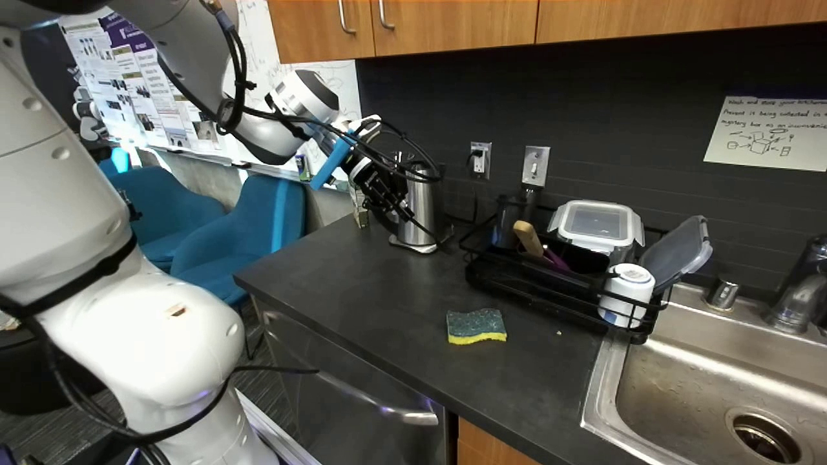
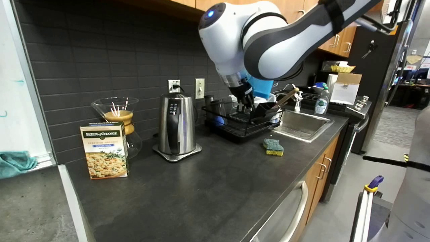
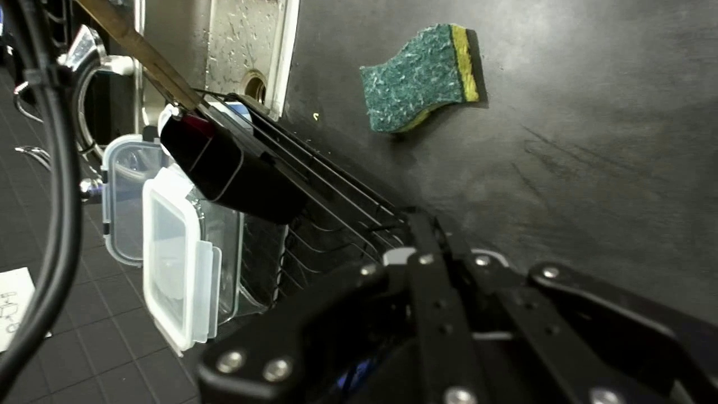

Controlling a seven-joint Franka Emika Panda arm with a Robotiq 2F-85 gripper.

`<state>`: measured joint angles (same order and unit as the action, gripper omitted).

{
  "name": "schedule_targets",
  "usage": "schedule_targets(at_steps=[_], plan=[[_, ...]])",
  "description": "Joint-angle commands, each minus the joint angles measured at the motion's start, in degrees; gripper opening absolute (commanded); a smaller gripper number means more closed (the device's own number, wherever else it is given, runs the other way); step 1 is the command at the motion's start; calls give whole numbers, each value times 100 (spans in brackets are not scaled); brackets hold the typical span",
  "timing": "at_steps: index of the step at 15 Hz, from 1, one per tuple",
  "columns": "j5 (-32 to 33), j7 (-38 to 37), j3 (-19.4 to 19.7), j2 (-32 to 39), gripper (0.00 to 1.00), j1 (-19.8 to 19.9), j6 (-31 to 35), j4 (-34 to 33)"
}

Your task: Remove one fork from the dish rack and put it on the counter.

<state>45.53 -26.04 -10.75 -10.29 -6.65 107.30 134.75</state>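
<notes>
Dish rack (image 1: pixel 517 289): low, black, right of centre in an exterior view. Contents: lidded container (image 1: pixel 597 223), white cup (image 1: pixel 627 294), grey lid (image 1: pixel 678 248) standing tilted at the right end, and a black utensil holder (image 3: pixel 269 193), left in the wrist view, with a wooden handle (image 3: pixel 146 56) leaning out.

Fork: none I can make out; presumably pinched between the fingers.

Counter (image 1: pixel 362 303): dark, matte, mid-frame; bearing a sponge (image 1: pixel 477 328) and, farther back, a kettle (image 1: pixel 425 203).

Gripper (image 3: pixel 436 235): lower middle of the wrist view; fingers (image 3: pixel 423 235) drawn together, nothing visible between them, though something thin might be hidden from me.

Step, as judged: carrying, fork already taken out. Next move, if so: come down over the counter, spread the fingers, leave the fork there.
</notes>
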Motion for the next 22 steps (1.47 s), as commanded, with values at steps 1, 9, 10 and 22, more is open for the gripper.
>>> schedule_targets(at_steps=[1, 9, 10, 22], plan=[[-22, -131, -10, 223, 1, -64, 104, -5], [177, -261, -7, 837, 1, -105, 215, -38], [192, -301, -17, 905, 1, -123, 200, -52], [749, -886, -162, 1505, 1, -579, 28, -174]])
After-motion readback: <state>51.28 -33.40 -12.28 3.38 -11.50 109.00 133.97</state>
